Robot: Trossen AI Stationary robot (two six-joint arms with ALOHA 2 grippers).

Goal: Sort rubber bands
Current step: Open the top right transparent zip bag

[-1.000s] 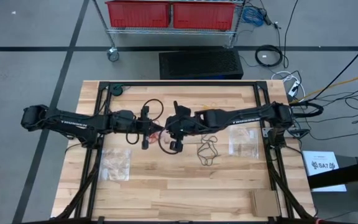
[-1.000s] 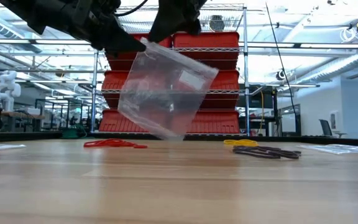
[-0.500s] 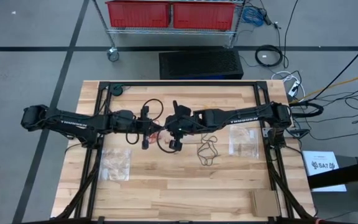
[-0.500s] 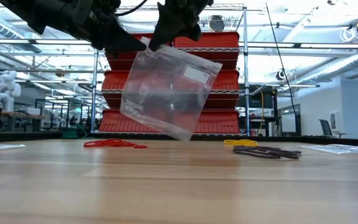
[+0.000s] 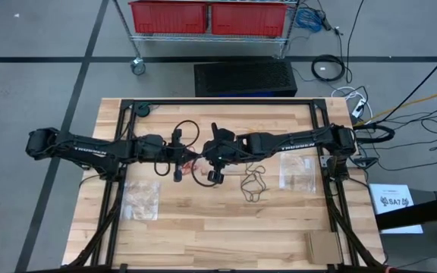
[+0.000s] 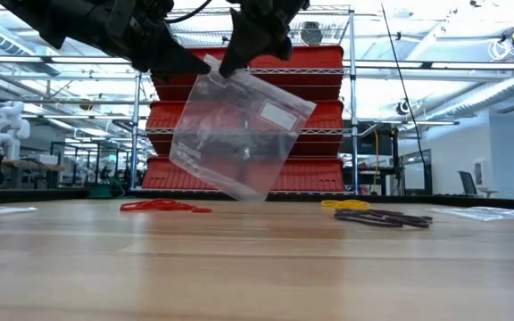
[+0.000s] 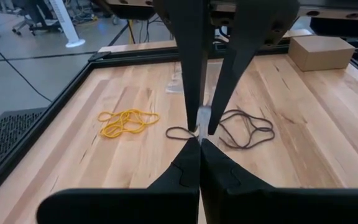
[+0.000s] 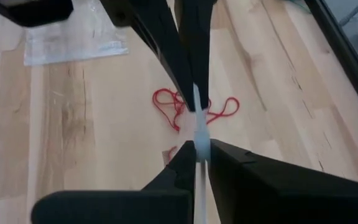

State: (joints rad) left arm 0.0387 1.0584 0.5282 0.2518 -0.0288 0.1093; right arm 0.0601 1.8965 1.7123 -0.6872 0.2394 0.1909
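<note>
Above the wooden worktop point(image 5: 203, 227), both the left gripper point(image 6: 188, 64) and right gripper point(image 6: 232, 62) pinch a clear bag point(image 6: 239, 134) aloft with clenched jaws, while red bands point(image 6: 161, 206) and black bands point(image 6: 382, 218) lie below; uneven pulling could tear it free.

In the high view the clear bag point(image 5: 198, 167) at frame centre is mostly covered by the two grippers; the red rubber bands point(image 5: 193, 160) there show only as a speck; in the low view both arms are cut off by the top edge; the black rubber bands point(image 6: 382, 218) at right blur into one dark streak, uncountable.
</note>
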